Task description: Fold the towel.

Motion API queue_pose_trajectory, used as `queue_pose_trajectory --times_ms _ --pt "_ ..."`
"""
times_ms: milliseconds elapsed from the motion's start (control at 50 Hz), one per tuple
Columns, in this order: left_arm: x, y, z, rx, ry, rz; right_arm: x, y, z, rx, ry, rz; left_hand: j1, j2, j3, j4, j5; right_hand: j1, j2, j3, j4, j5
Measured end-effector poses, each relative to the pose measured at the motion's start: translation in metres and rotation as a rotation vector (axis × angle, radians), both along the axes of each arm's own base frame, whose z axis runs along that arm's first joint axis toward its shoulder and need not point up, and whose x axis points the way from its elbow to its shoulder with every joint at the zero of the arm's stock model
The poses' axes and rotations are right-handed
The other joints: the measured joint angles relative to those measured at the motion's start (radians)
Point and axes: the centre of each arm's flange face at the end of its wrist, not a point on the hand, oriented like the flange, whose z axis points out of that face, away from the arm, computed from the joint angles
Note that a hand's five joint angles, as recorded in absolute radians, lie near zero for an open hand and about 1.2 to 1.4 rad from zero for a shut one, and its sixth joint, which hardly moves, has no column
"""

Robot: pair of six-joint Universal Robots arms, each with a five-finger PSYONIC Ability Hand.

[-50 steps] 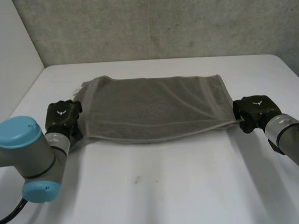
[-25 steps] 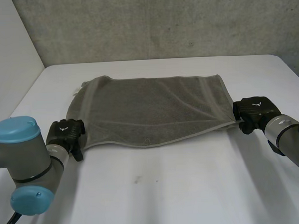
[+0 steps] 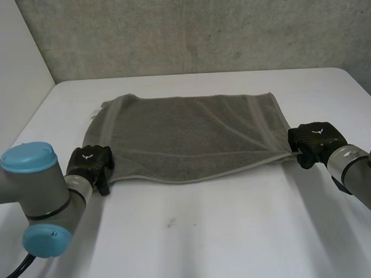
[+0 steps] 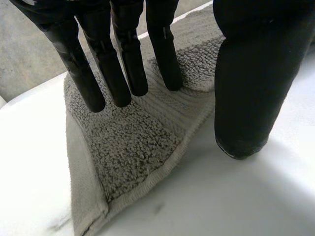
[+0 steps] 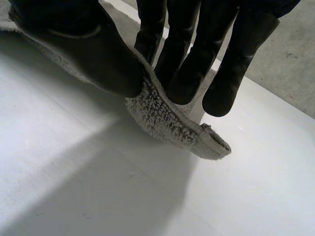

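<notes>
A grey terry towel (image 3: 191, 135) lies flat across the middle of the white table (image 3: 226, 235), doubled over with its hem toward me. My left hand (image 3: 91, 166) is at the towel's near left corner. In the left wrist view its straight fingers (image 4: 123, 64) stand over the corner of the towel (image 4: 133, 147), and the thumb (image 4: 246, 98) is off the cloth above bare table, so the hand is open. My right hand (image 3: 315, 139) is at the near right corner. There the thumb (image 5: 93, 49) and fingers pinch the towel's hem (image 5: 167, 123), raised slightly off the table.
A concrete wall (image 3: 199, 27) runs behind the table's far edge, and a white panel (image 3: 10, 73) stands at the left. Bare tabletop stretches in front of the towel between my two arms.
My left hand has moved from the towel's left edge toward me and then right, to the near left corner. The left part of the towel's near edge has settled on the table. The right hand has not moved.
</notes>
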Motion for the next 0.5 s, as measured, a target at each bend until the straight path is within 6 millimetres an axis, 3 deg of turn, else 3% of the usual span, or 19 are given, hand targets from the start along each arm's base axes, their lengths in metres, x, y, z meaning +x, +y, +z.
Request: queue_pose_trajectory --times_ms 400,500 --pt "-0.005 -0.018 -0.001 -0.029 0.011 0.003 0.000 -0.001 -0.005 0.005 0.011 0.004 0.291 0.288 0.288 0.292 0.311 0.000 0.000 0.000 0.000 0.000" --pt "-0.005 -0.019 -0.001 -0.032 0.010 0.003 0.000 -0.001 -0.005 0.006 0.011 0.004 0.435 0.447 0.445 0.450 0.463 0.000 0.000 0.000 0.000 0.000"
